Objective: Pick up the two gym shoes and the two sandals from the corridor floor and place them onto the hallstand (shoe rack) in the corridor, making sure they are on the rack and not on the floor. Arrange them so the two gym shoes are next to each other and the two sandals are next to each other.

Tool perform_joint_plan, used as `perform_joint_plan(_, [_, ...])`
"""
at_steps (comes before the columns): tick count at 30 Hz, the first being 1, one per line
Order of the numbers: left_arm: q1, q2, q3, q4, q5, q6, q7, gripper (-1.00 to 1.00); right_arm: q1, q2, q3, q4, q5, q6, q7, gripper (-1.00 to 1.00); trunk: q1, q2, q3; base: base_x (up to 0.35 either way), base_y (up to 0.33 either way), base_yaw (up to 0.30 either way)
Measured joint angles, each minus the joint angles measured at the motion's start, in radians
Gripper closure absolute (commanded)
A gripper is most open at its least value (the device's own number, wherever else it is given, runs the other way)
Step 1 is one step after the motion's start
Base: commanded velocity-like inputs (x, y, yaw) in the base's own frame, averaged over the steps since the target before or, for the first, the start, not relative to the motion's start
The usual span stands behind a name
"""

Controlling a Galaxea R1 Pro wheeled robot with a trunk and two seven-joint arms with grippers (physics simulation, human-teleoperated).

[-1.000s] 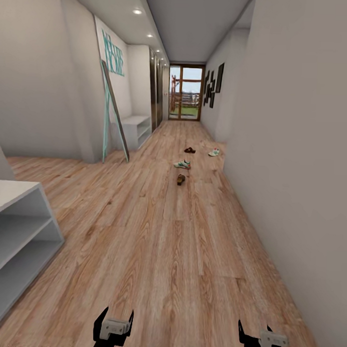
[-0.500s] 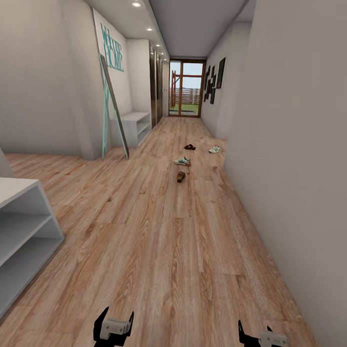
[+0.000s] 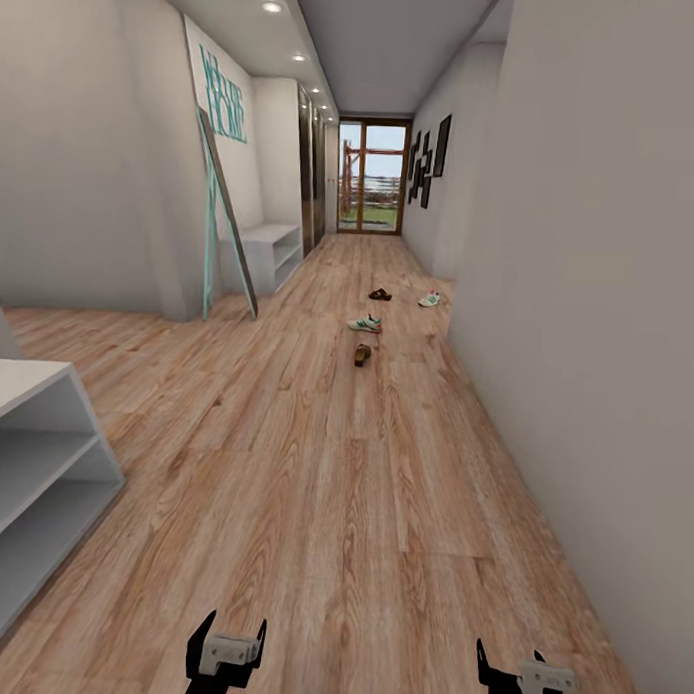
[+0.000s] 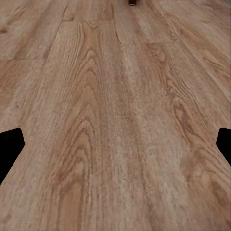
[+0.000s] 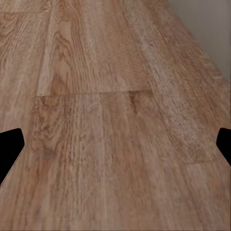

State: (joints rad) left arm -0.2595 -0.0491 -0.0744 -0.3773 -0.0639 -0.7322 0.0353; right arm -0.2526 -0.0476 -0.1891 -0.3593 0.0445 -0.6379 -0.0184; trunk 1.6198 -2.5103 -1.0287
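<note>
Far down the corridor floor [image 3: 343, 467] lie the shoes. A brown sandal [image 3: 362, 355] is nearest, with a white gym shoe [image 3: 365, 324] just behind it. Farther on are the other sandal [image 3: 380, 294] and the second gym shoe [image 3: 430, 299], close to the right wall. A low light-grey unit with two open shelves [image 3: 33, 456], matching the hallstand, stands at near left. My left gripper [image 3: 226, 648] and right gripper [image 3: 516, 671] hang open and empty over bare planks. Both are far short of the shoes. The wrist views show the left gripper [image 4: 115, 144] and right gripper [image 5: 115, 149] with fingertips wide apart.
A similar white shelf unit [image 3: 270, 249] stands farther along the left wall, beside a leaning teal-framed mirror [image 3: 226, 223]. The right wall [image 3: 587, 345] runs close by my right arm. A glass door [image 3: 370, 191] closes the corridor's end. Wide floor lies ahead.
The whole view has shifted a little, so the camera moved; the near shelf unit sits slightly further left in the picture. Both grippers hold the same open pose.
</note>
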Motion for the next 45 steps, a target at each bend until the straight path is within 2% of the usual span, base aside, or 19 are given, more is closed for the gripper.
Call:
perform_joint_plan(12, [-0.054,0.002,0.000,-0.012,-0.002,0.002,0.057,-1.00,-0.013,0.001,-0.004,-0.027,-0.002,-0.004,0.000,-1.00,0.000,0.000,0.000,0.275,0.000,0.000])
perform_joint_plan(19, [-0.077,0.003,0.000,-0.007,-0.002,0.002,0.070,-1.00,-0.021,0.002,-0.004,-0.026,-0.002,-0.005,0.000,-1.00,0.000,0.000,0.000,0.307,0.000,0.000])
perform_joint_plan(45, [-0.093,-0.001,-0.012,0.037,-0.011,0.001,0.077,-1.00,-0.018,0.009,0.004,-0.020,0.002,-0.006,0.001,-1.00,0.000,0.000,0.000,0.323,0.000,0.000])
